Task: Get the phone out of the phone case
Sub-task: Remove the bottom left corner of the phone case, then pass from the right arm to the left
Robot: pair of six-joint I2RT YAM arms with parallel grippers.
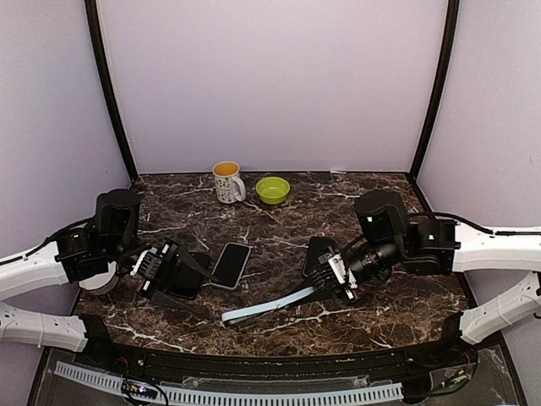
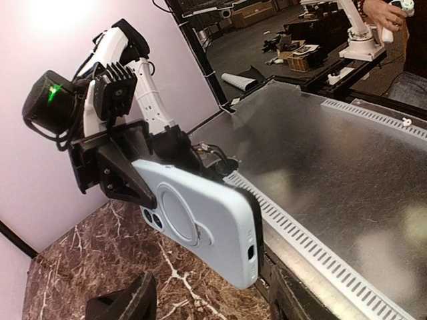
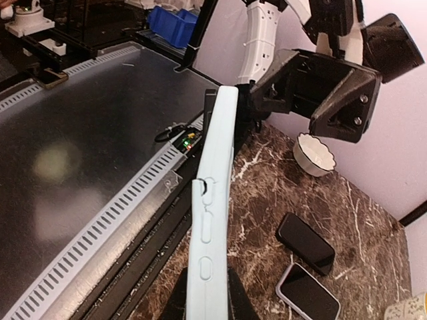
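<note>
phone case [image 1: 270,306]: pale blue, tilted at near centre, one end clamped in the right gripper [image 1: 314,292]; contents cannot be told
left gripper [image 1: 193,283]: spread, holding nothing
phone [image 1: 231,265]: flat on worktop [image 1: 380,296], just beyond case
mug [image 1: 226,182], green bowl [image 1: 272,189]: far centre, contents unclear

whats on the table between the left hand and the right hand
Two phones lie between the left hand and the right hand: a light-rimmed phone and, nearer the left hand, a black phone. The right wrist view shows both.
</note>
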